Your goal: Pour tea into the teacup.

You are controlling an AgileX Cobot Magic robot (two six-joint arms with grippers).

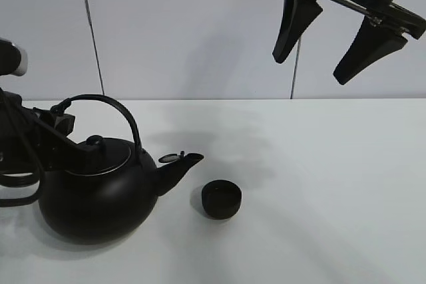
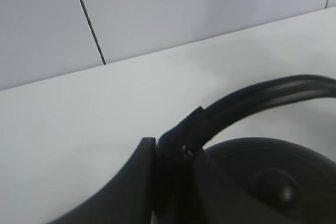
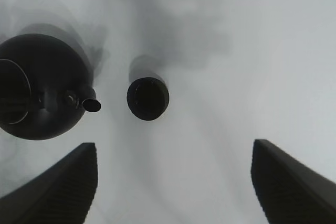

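Note:
The big round black kettle (image 1: 100, 191) stands on the white table (image 1: 319, 177) at the left, spout (image 1: 178, 167) pointing right. My left gripper (image 1: 63, 123) is shut on the kettle's arched handle (image 2: 247, 100) near its left end. The small matte-black teacup (image 1: 221, 199) sits upright on the table just right of the spout, apart from it; it also shows in the right wrist view (image 3: 148, 98). My right gripper (image 1: 319, 51) is open and empty, high above the table at the upper right. No tea stream is visible.
A grey panelled wall (image 1: 200, 24) runs behind the table's far edge. The kettle's lid with its knob (image 1: 94, 142) is on. Bare white table surface lies to the right of the teacup.

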